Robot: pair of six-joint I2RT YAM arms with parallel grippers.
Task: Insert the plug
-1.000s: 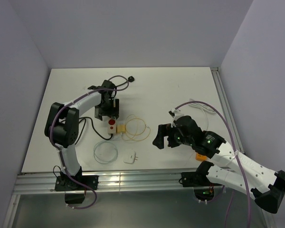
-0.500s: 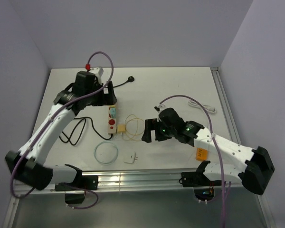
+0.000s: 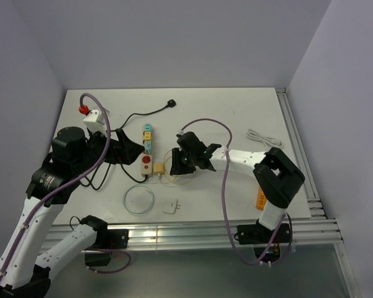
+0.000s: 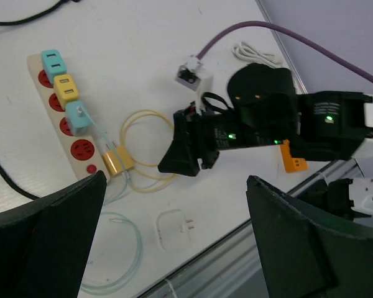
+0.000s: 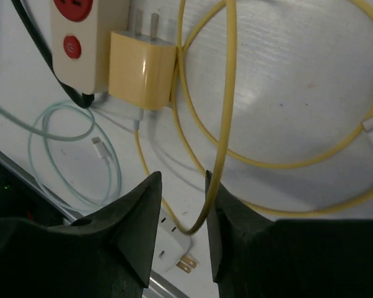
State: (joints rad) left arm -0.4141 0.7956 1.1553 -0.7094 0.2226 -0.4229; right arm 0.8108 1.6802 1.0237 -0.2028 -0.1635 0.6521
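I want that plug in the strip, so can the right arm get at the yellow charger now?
Probably yes. The right claw hangs near the yellow charger, which lies uncovered beside the power strip; only a yellow cable runs between the claw's fingers.

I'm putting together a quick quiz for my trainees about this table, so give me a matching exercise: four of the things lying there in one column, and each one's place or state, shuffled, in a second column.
Column one:
1. yellow square charger block
2. white square charger block
3. pale teal cable
4. cream oblong power strip

Column two:
A. holds three small adapters
B. lying loose by the front edge of the table
C. coiled in a ring
D. lying unplugged beside the strip's switch end

Pairs: 1-D, 2-B, 3-C, 4-A
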